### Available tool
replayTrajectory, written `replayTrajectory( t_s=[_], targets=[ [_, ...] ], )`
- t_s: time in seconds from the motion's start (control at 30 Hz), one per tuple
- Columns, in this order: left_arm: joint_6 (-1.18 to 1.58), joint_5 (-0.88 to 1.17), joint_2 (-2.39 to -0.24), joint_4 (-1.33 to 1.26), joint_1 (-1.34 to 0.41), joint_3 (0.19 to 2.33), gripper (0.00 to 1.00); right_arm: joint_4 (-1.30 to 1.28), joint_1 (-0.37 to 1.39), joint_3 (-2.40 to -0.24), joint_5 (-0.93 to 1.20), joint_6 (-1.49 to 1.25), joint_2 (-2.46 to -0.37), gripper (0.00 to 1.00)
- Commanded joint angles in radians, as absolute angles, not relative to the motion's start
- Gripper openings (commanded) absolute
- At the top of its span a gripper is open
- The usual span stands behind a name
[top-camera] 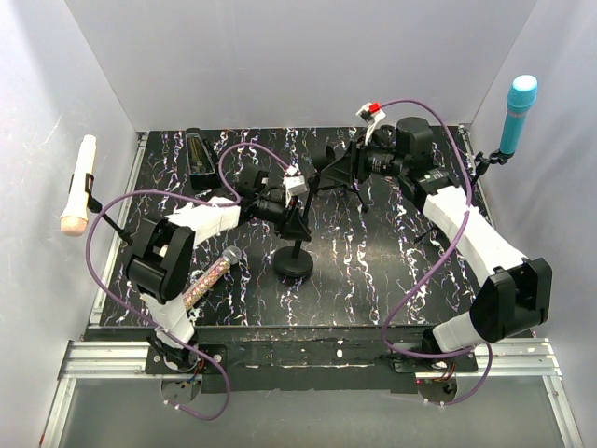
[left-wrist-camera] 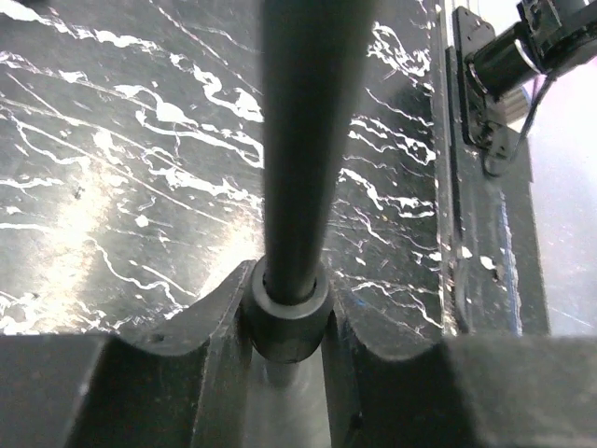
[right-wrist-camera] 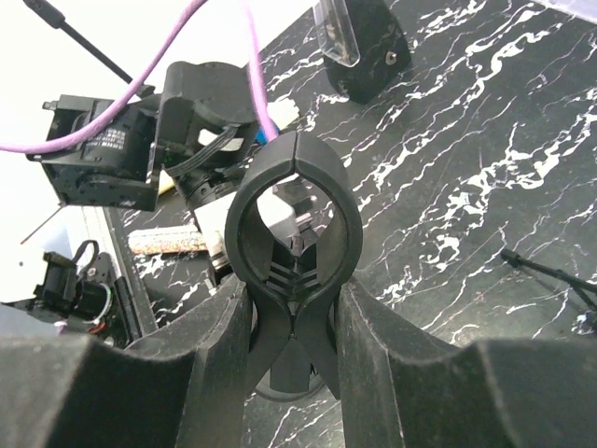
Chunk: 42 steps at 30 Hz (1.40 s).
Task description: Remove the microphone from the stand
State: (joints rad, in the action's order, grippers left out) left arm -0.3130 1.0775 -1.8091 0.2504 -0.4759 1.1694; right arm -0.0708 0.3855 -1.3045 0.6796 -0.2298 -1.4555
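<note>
Looking down on a black, white-veined worktop (top-camera: 373,280) here. Got a black stand (top-camera: 293,262) sitting mid-worktop on a round base. Got the left gripper (top-camera: 295,210) right at the pole and the right gripper (top-camera: 338,168) up by the top end. All black on black there, but both grippers are holding the stand. Spotting a glittery microphone (top-camera: 210,277) lying flat just beside the left arm. Also seeing a white mic (top-camera: 78,187) by the left wall, a blue mic (top-camera: 516,112) by the right wall, a black box (top-camera: 198,151) back-left, and purple cables (top-camera: 250,146) looping around.
</note>
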Motion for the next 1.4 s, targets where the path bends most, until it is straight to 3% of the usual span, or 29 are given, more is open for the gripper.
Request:
replayTrajectory(
  t_s=[0.0,0.03,0.07,0.13,0.23,0.27,0.3,0.37,0.4,0.47,0.53,0.63,0.8,0.9,1.13,1.3,1.37],
  targets=[
    [-0.057,0.999,-1.691,-0.064,-0.48,1.103,0.18,-0.138,0.397,-1.27,0.658,-0.184,-1.468,0.01],
    [-0.008,0.927,-1.68,-0.084,-0.483,1.104,0.05,-0.149,0.396,-1.278,0.629,-0.201,-1.468,0.01],
    [0.047,0.838,-1.663,-0.098,-0.486,1.109,0.0,-0.162,0.397,-1.285,0.592,-0.231,-1.467,0.01],
    [0.103,0.567,-1.617,-0.086,-0.509,1.129,0.0,-0.231,0.4,-1.322,0.409,-0.345,-1.468,0.01],
    [0.065,-0.25,-1.563,-0.049,-0.667,1.149,0.0,-0.409,0.428,-1.411,0.131,-0.498,-1.474,0.01],
    [0.046,-0.408,-1.574,-0.082,-0.707,1.146,0.0,-0.434,0.439,-1.431,0.074,-0.518,-1.474,0.01],
    [0.04,-0.426,-1.591,-0.077,-0.713,1.157,0.0,-0.455,0.451,-1.449,0.03,-0.526,-1.477,0.01],
    [0.072,-0.378,-1.615,-0.032,-0.715,1.166,0.0,-0.477,0.471,-1.472,-0.035,-0.532,-1.489,0.01],
    [0.078,-0.338,-1.624,-0.022,-0.715,1.158,0.07,-0.479,0.477,-1.476,-0.054,-0.523,-1.496,0.01],
    [0.036,-0.107,-1.631,-0.02,-0.694,1.128,0.43,-0.46,0.48,-1.456,-0.077,-0.494,-1.506,0.01],
    [-0.029,0.085,-1.614,-0.049,-0.666,1.08,0.62,-0.431,0.476,-1.424,-0.069,-0.442,-1.506,0.01],
    [0.021,0.442,-1.594,-0.074,-0.516,1.039,0.69,-0.355,0.442,-1.37,0.105,-0.312,-1.503,0.01],
    [0.005,1.106,-1.742,0.215,-0.35,1.244,0.68,-0.229,0.387,-1.316,0.402,-0.218,-1.483,0.01],
    [-0.147,1.288,-1.838,0.403,-0.347,1.359,0.67,-0.232,0.387,-1.335,0.486,-0.218,-1.502,0.01],
    [-0.187,1.312,-1.877,0.374,-0.379,1.411,0.66,-0.23,0.388,-1.336,0.473,-0.23,-1.525,0.01],
    [-0.16,1.244,-1.884,0.284,-0.394,1.402,0.36,-0.232,0.387,-1.341,0.486,-0.236,-1.531,0.01],
    [-0.097,1.188,-1.872,0.182,-0.397,1.364,0.29,-0.232,0.387,-1.344,0.488,-0.242,-1.532,0.01]
  ],
)
